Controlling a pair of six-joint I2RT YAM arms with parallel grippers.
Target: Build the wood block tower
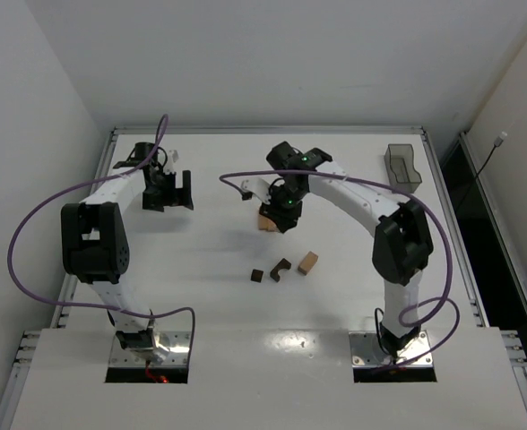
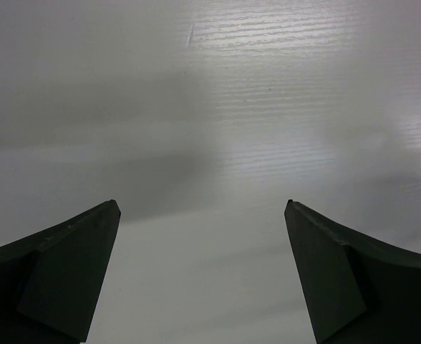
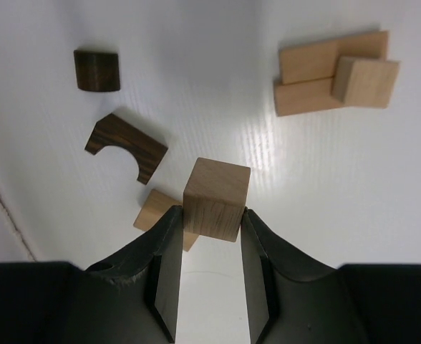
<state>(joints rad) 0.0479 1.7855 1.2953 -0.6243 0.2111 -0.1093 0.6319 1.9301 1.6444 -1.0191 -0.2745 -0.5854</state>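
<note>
Right gripper (image 3: 212, 223) clamps a stubby, nearly cubic tan block (image 3: 216, 197) above the table (image 3: 325, 186). Beyond it, two tan planks (image 3: 307, 68) lie flat, lengthwise side by side, a cube (image 3: 366, 82) atop. Left gripper (image 2: 203, 215) hangs wide, empty.

Top view high behind both arm bases (image 1: 147, 344), looking down over the whole table (image 1: 201, 296), left wrist view very close to its surface, right wrist view close above a tan block (image 3: 216, 199), dark arch block (image 3: 127, 145) apparently shared with top view.
</note>
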